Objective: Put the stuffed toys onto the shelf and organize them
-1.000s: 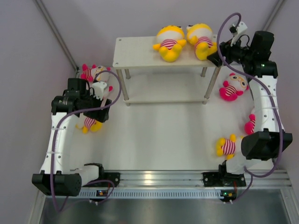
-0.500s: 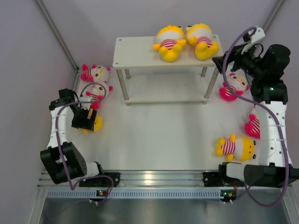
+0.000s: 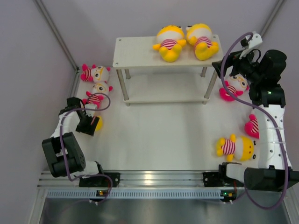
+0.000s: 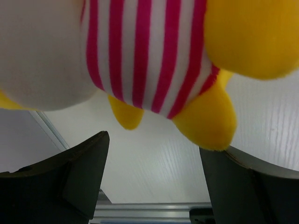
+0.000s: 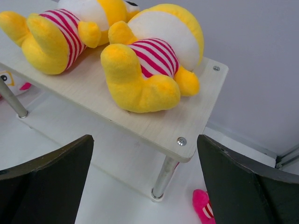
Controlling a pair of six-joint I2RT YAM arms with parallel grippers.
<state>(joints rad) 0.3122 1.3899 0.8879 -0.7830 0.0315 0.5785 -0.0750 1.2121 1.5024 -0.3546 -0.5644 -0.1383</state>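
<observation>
The shelf [image 3: 138, 53] stands at the back with two yellow stuffed toys [image 3: 168, 43] [image 3: 202, 39] lying side by side on the right half of its top board. My right gripper [image 3: 218, 65] hangs open just off the shelf's right end, holding nothing. In the right wrist view those toys [image 5: 149, 70] [image 5: 56, 35] lie on the board [image 5: 187, 126] ahead of the open gripper [image 5: 145, 179]. My left gripper [image 3: 88, 124] is low over a yellow toy [image 3: 97, 122] on the left. In the left wrist view the open gripper [image 4: 154, 163] has that toy [image 4: 149, 51] just beyond its fingertips.
Two pink-limbed toys [image 3: 96, 73] [image 3: 96, 91] lie by the left wall. On the right lie a pink one [image 3: 233, 86] beside the shelf leg, another [image 3: 252, 126] partly behind my right arm, and a yellow one [image 3: 236, 147]. The shelf's lower board [image 3: 163, 91] holds nothing.
My right gripper has opened and drawn back from the toy at the shelf's right end. My left arm has folded back and lowered its gripper onto the yellow toy on the left.
</observation>
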